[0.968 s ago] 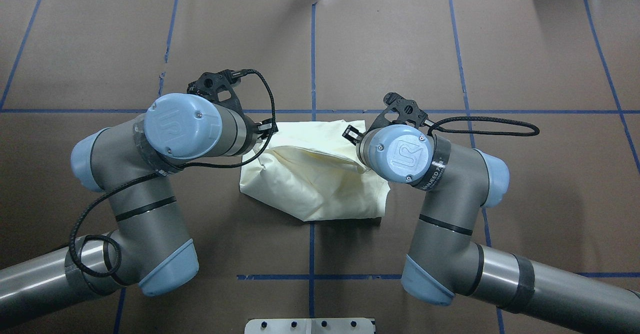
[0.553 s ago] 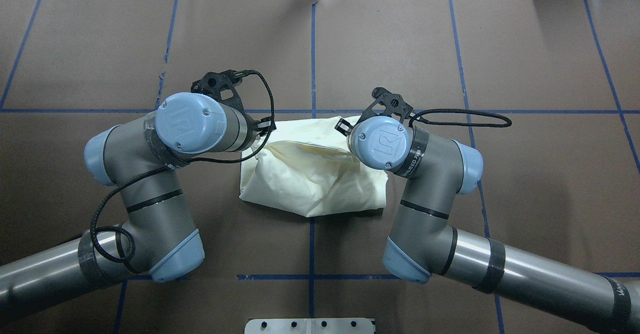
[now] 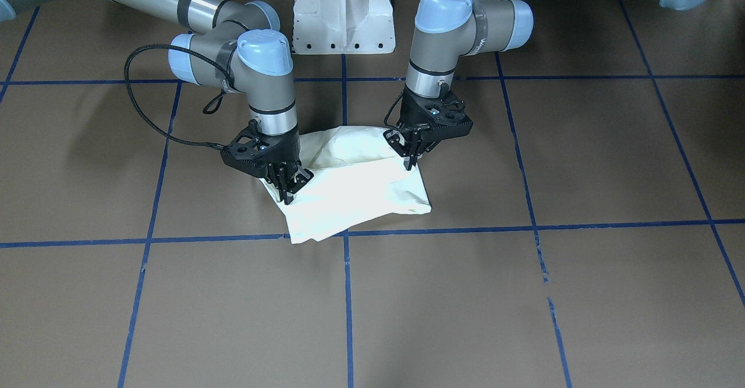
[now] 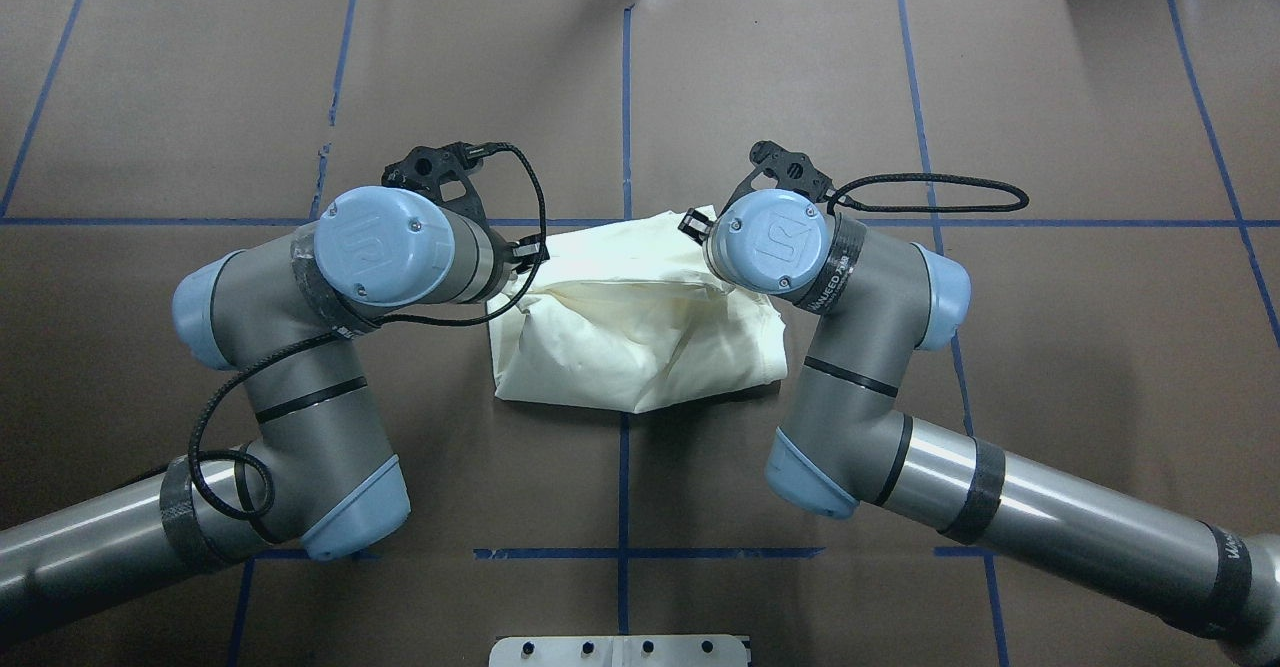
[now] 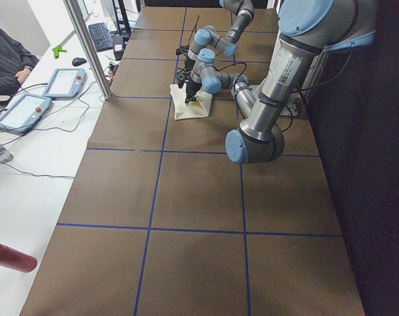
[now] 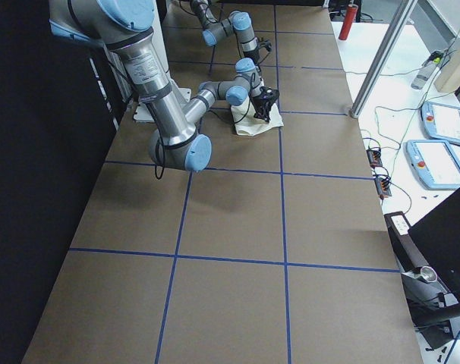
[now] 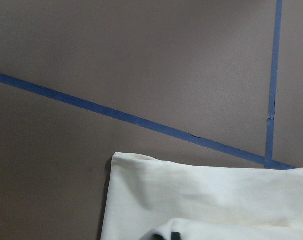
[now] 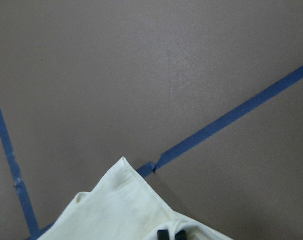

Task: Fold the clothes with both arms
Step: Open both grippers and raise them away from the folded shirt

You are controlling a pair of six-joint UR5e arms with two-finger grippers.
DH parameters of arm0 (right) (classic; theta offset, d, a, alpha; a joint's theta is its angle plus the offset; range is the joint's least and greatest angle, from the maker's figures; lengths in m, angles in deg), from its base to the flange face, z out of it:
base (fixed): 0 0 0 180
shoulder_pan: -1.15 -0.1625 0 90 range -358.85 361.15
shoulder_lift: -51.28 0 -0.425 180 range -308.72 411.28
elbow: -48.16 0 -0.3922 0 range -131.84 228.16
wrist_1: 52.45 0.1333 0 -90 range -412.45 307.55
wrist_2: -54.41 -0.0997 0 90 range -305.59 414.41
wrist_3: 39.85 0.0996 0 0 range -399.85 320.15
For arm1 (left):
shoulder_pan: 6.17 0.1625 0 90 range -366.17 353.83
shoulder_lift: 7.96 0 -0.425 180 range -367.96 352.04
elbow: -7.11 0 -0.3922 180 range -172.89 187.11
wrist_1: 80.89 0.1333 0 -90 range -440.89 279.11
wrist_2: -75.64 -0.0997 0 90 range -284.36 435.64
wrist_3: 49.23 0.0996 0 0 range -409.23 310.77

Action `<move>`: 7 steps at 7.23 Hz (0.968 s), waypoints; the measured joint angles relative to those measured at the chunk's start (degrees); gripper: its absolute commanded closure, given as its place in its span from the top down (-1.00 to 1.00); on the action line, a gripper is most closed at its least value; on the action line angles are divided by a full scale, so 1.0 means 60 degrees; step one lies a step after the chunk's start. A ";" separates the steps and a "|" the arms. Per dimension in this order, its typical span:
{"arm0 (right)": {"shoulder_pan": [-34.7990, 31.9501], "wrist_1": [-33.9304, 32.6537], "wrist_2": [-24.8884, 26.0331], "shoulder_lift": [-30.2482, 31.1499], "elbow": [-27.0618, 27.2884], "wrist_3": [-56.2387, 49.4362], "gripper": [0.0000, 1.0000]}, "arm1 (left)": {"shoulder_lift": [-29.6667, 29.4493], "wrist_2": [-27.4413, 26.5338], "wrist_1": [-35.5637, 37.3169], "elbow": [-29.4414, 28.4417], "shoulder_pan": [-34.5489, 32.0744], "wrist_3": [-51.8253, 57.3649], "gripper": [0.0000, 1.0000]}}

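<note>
The cream shirt (image 4: 630,332) lies plain side up as a folded bundle at the table's middle; no print shows. In the front view the shirt (image 3: 355,196) has both grippers on it. My left gripper (image 3: 411,161) is shut on the raised fold at its side of the shirt. My right gripper (image 3: 289,196) is shut on the cloth's edge at the other side. In the overhead view the left gripper (image 4: 527,252) and the right gripper (image 4: 694,223) are mostly hidden under their wrists. The wrist views show cream cloth (image 7: 206,200) (image 8: 116,210) at the fingertips.
The white pedestal base (image 3: 343,10) stands behind the shirt. Blue tape lines (image 4: 624,97) cross the brown table. A metal post (image 5: 87,46), tablets (image 5: 22,108) and a seated person (image 5: 5,62) are beside the table's far edge. A red cylinder (image 5: 12,257) lies there too.
The right wrist has moved inward and toward the table's far side with the cloth. The left wrist has shifted slightly inward. The shirt bundle is narrower front to back.
</note>
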 measured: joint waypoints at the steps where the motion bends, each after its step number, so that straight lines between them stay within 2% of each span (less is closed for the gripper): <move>1: -0.0038 0.0003 0.0002 -0.0092 -0.0151 -0.0347 1.00 | 0.0023 0.0001 -0.0013 -0.0007 0.0001 0.0090 1.00; 3: -0.0291 0.0017 -0.0146 -0.0353 -0.0343 -0.1266 1.00 | 0.0103 0.0040 -0.0298 0.0027 -0.0083 0.0864 1.00; 4: -0.0439 0.0027 -0.0515 -0.0411 -0.0202 -0.1694 1.00 | 0.0147 0.0268 -0.0438 0.0077 -0.0326 0.1480 1.00; 5: -0.0523 0.0022 -0.0966 -0.0397 0.0151 -0.2031 1.00 | 0.0211 0.0739 -0.0505 0.0114 -0.0693 0.2177 1.00; 7: -0.0365 -0.0034 -0.1221 -0.0259 0.0881 -0.2471 1.00 | 0.0356 0.1333 -0.0543 0.0131 -0.1180 0.3028 1.00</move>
